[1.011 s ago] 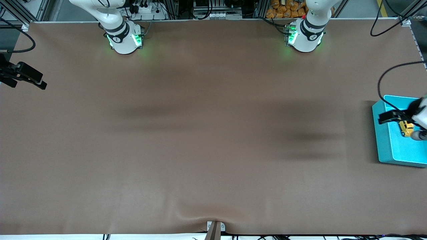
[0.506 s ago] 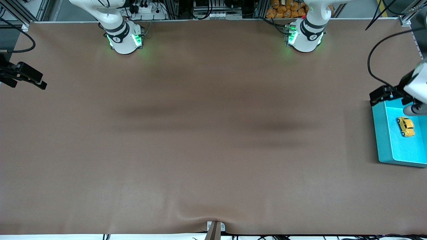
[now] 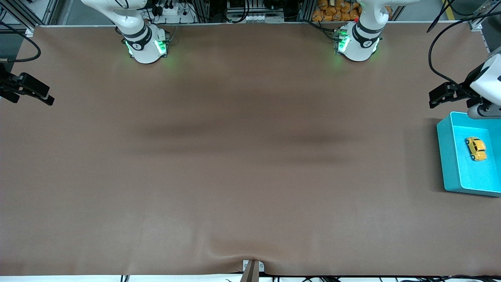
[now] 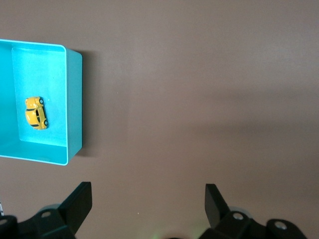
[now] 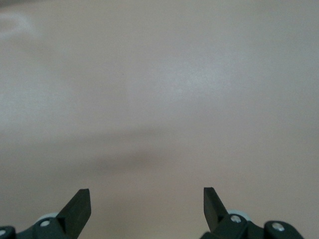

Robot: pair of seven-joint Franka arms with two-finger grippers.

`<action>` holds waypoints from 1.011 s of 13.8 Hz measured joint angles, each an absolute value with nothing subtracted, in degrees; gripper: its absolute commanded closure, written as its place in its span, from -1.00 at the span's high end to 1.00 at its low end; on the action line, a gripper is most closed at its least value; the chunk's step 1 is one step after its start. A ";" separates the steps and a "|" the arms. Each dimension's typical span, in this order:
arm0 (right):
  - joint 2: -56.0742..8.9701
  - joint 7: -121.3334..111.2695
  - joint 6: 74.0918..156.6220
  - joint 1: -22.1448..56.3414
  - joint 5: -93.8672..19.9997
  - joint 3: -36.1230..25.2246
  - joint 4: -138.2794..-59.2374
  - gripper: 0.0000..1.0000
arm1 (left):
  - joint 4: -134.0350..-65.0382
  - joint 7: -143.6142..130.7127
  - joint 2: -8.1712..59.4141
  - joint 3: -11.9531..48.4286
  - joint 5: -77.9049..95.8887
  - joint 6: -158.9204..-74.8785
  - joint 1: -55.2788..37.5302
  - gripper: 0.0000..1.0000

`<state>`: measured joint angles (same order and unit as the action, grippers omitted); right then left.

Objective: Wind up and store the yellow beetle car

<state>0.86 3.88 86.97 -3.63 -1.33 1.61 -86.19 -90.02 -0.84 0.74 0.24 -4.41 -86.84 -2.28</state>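
The yellow beetle car [image 3: 476,149] lies inside the teal bin [image 3: 450,156] at the left arm's end of the table; it also shows in the left wrist view [image 4: 36,113], in the bin [image 4: 74,99]. My left gripper [image 3: 440,95] is open and empty, up in the air over bare table beside the bin's edge farther from the front camera; its fingers frame bare table in the left wrist view [image 4: 148,199]. My right gripper [image 3: 37,94] is open and empty, waiting over the table edge at the right arm's end [image 5: 147,204].
The brown table mat [image 3: 242,156] holds nothing else. A black cable [image 3: 434,47] loops above the table near the left gripper. A small metal bracket [image 3: 252,268] sits at the table's front edge.
My left gripper let go of the car in the bin, rose and drew back out of the bin toward the robots' side. The car stays in the bin. The right arm has not moved.
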 measured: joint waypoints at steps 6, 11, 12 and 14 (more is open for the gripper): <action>0.86 3.88 87.05 -3.66 -1.33 1.61 -86.07 1.00 | -89.92 -0.84 -2.23 0.25 -2.98 -84.50 -2.29 1.00; 0.86 3.88 87.10 -3.66 -1.33 1.61 -86.06 1.00 | -89.72 -0.84 -2.30 0.41 -2.16 -84.06 -2.31 1.00; 0.86 3.88 87.10 -3.66 -1.33 1.61 -86.06 1.00 | -89.53 -0.84 -2.30 0.40 -2.11 -83.94 -2.32 1.00; 0.86 3.88 87.11 -3.66 -1.33 1.61 -86.06 1.00 | -88.87 -0.84 -2.31 0.39 -2.06 -83.61 -2.32 1.00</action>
